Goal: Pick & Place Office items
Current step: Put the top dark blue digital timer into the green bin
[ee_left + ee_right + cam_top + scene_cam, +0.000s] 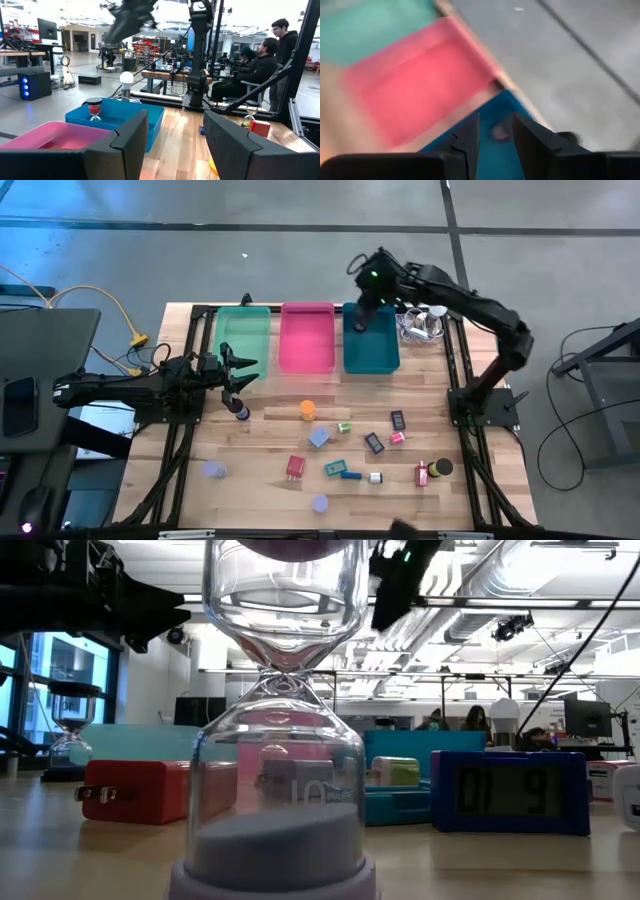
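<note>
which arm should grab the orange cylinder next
Probably the left. Its end effector hangs open over the table's left side, close to the orange cylinder. The right end effector is at the back over the teal tray, farther from the loose pieces.

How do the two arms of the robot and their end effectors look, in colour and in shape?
Both arms are black and jointed. The right arm carries a small green light near its wrist. The left arm shows thick, boxy links. Each end effector has two dark, flat, angular fingers: left end effector, right end effector.
</note>
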Motion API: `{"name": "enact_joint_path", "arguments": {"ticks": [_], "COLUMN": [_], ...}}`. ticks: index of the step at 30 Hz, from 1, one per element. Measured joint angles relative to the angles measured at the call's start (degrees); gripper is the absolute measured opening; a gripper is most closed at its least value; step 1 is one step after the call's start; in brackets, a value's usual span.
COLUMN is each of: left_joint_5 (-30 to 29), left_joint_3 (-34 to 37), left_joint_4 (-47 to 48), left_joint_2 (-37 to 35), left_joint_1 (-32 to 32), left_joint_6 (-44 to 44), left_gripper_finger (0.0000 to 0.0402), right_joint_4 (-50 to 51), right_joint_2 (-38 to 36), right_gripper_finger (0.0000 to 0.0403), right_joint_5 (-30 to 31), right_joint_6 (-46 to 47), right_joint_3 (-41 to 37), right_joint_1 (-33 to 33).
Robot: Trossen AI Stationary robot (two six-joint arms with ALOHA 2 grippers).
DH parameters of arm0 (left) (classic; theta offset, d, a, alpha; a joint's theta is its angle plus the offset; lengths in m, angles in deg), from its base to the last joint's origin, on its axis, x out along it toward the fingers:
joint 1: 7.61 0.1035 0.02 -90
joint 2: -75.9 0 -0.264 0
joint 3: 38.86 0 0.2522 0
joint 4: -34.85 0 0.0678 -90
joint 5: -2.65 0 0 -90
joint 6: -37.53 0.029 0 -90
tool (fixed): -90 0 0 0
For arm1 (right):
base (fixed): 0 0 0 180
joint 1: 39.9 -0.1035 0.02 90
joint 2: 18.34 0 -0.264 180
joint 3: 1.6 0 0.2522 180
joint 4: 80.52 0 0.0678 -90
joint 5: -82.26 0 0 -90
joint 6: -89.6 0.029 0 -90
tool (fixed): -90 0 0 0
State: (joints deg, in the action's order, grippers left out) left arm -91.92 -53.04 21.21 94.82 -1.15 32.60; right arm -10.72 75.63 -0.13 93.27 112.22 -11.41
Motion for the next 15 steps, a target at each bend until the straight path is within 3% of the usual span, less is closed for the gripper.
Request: {"name": "enact_joint_path", "arguments": {"ticks": [3,6,10,15], "left_joint_5": [0.0,0.0,0.0,0.0], "left_joint_3": [0.0,0.0,0.0,0.0], "left_joint_4": [0.0,0.0,0.0,0.0], "left_joint_2": [0.0,0.0,0.0,0.0], "left_joint_1": [0.01,0.02,0.01,0.0], "left_joint_6": [0.0,0.0,0.01,0.97], "left_gripper_finger": [0.0187,0.0187,0.0187,0.0187], "right_joint_4": [6.69,14.53,26.58,32.17], "right_joint_2": [-3.29,-5.11,-5.59,-5.59], "right_gripper_finger": [0.0107,0.0121,0.0165,0.0245], "right_joint_5": [-6.96,-9.19,-3.07,0.27], "right_joint_6": [4.32,11.01,22.75,35.35], "right_joint_3": [0.0,0.02,-0.23,-4.11], "right_joint_1": [-3.19,-6.65,-12.16,-19.96]}}
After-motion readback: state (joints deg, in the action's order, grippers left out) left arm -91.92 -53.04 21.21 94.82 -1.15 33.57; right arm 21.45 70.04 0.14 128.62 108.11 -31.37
